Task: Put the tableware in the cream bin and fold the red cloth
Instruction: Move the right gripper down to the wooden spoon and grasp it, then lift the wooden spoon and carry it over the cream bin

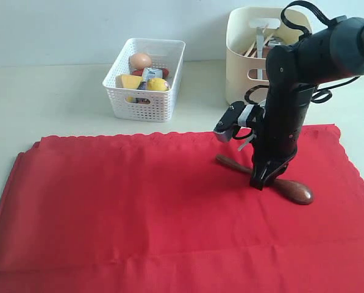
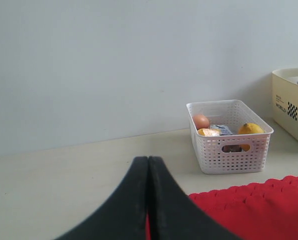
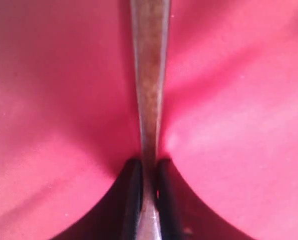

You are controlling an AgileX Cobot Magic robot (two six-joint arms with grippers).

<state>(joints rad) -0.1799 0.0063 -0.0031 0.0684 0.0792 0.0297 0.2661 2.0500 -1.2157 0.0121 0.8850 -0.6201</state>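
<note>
A dark wooden spoon (image 1: 294, 190) lies on the red cloth (image 1: 139, 201), its handle (image 1: 229, 163) pointing left and its bowl to the right. My right gripper (image 1: 259, 181) points straight down on the middle of the handle. In the right wrist view its black fingers (image 3: 132, 192) are shut on the spoon handle (image 3: 149, 85), with red cloth (image 3: 54, 100) on both sides. The cream bin (image 1: 250, 58) stands behind the arm with chopsticks and other tableware inside. My left gripper (image 2: 148, 162) is shut and empty, over the cloth's edge (image 2: 258, 205); it is outside the exterior view.
A white perforated basket (image 1: 146, 91) holding an egg, a lemon, cheese and a carton stands at the back behind the cloth. In the left wrist view the white basket (image 2: 228, 145) and the cream bin's corner (image 2: 291, 102) stand near the wall.
</note>
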